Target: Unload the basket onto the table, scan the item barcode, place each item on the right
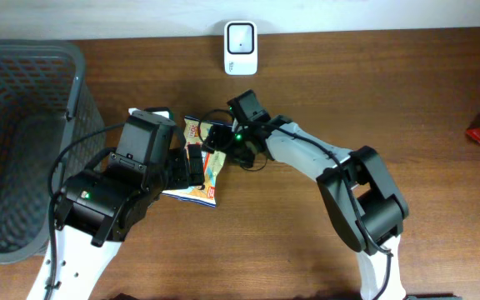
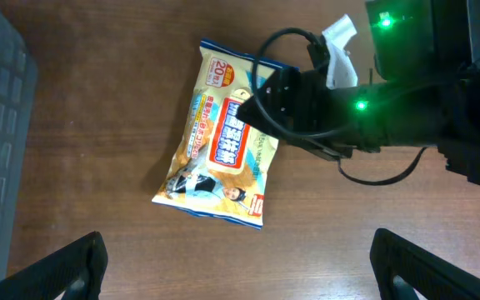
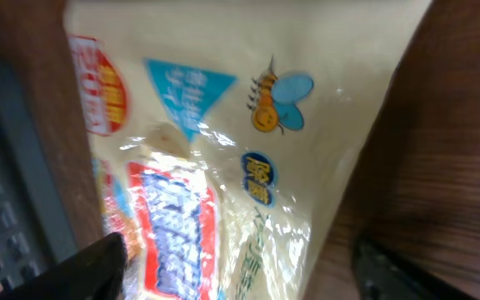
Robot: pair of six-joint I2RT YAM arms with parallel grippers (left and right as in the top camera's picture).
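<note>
The wooden table [image 1: 440,75] bears snack packet [image 2: 215,167], scanner [image 1: 240,47], basket [image 1: 23,52] (grey).

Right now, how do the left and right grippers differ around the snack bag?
The left gripper hangs back, seeing the whole snack bag; the right gripper is close over one end. The left gripper's fingers frame bare table; the right gripper's frame the bag. Both are open.

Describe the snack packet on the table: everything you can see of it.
The snack packet is a glossy, cream-yellow plastic pouch with blue crimped ends, a red-and-blue name panel, a red round badge and a small bee drawing. It lies flat, printed face up, askew on the wooden table. The right gripper hangs over its badge end, jaws open; contact unclear.
</note>
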